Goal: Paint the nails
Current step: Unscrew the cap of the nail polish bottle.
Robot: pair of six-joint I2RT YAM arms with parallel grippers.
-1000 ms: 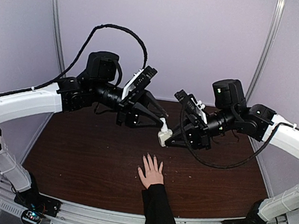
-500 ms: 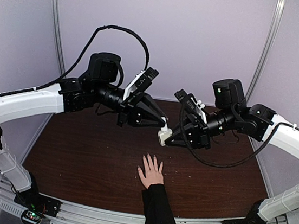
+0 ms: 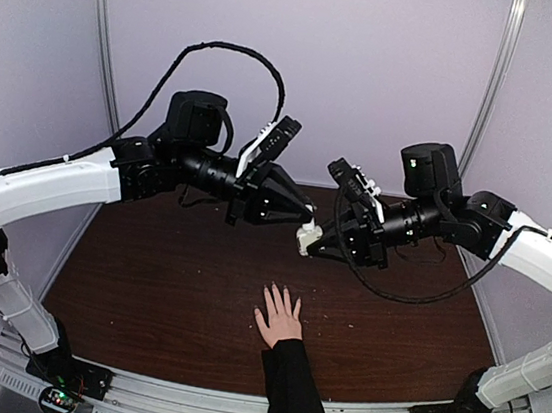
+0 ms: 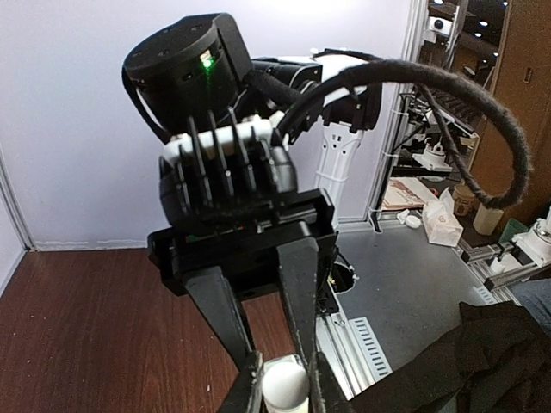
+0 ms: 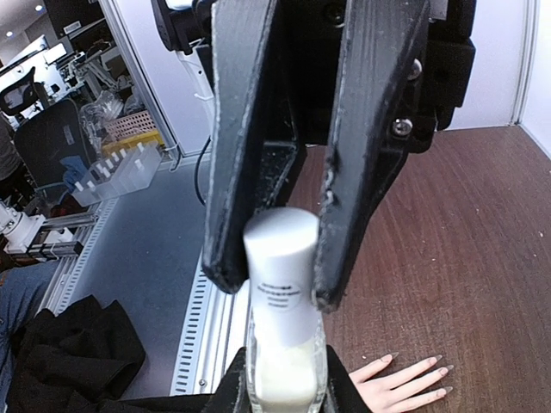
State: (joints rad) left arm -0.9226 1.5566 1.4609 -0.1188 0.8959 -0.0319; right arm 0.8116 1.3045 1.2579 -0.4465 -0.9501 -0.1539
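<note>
Two end effectors met directly above the hand (image 3: pixel 279 318), which lay flat on the counter (image 3: pixel 146 281) with its nails (image 5: pixel 437 359) spread. The right end effector (image 5: pixel 284 396) was clamped on the small bottle (image 5: pixel 284 361), and the left end effector (image 4: pixel 281 391) pinched its white cap (image 5: pixel 277 249). The glass looked slick and breakable. The nails, tiny and on a fake hand, likely wanted only light brush contact and no gripping.

The counter (image 3: pixel 145 291) is dark wood-grain, faintly glossy. The bottle (image 5: pixel 284 374) is clear and glossy, its cap (image 5: pixel 280 249) smooth matt white plastic. The left gripper (image 5: pixel 275 288) is scuffed black plastic.
</note>
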